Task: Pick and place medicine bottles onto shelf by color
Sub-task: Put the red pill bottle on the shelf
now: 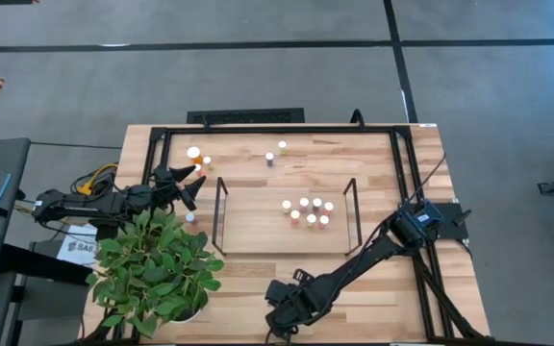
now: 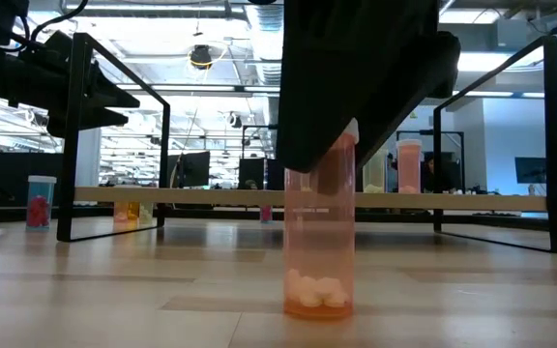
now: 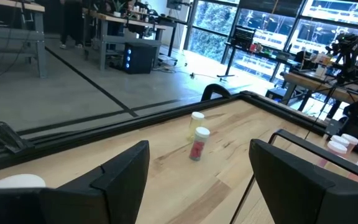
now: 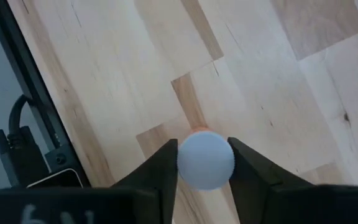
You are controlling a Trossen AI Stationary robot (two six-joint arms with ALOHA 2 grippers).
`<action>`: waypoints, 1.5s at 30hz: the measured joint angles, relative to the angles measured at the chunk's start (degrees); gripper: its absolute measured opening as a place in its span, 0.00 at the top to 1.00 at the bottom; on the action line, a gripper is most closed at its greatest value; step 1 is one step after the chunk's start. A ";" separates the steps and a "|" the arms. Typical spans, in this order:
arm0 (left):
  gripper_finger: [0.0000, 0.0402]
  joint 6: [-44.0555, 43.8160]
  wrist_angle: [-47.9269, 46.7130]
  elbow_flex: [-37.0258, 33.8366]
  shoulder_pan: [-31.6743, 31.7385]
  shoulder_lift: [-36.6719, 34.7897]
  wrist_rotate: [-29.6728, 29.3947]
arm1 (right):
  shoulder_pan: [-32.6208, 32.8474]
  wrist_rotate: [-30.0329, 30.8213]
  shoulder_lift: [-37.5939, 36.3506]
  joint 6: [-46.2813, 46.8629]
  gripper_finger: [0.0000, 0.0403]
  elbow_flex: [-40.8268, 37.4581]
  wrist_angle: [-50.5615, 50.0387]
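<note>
An orange medicine bottle (image 2: 319,261) with a white cap (image 4: 205,160) stands near the table's front edge, with my right gripper (image 1: 282,308) shut on it from above. Several bottles (image 1: 308,213) stand on the light-wood shelf (image 1: 258,226) between its black wire ends. Two bottles (image 1: 275,154) stand on the table behind the shelf, and they also show in the left wrist view (image 3: 197,144). More bottles (image 1: 198,157) stand at the far left. My left gripper (image 1: 186,183) is open and empty, left of the shelf. My right gripper pinches the bottle's white cap (image 4: 194,180) between its two fingers, one on each side. The fingers come from above, pointing down. The bottle stands upright with its base (image 2: 317,307) on the table.
A potted plant (image 1: 157,269) fills the near left corner, with a small bottle (image 1: 189,218) beside it. A black frame (image 1: 397,163) runs around the table. Bare wood lies in front of the shelf.
</note>
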 joint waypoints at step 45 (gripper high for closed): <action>0.34 0.00 0.02 0.02 0.02 -0.02 0.01 | -14.78 2.57 -25.46 6.92 0.67 3.23 -39.57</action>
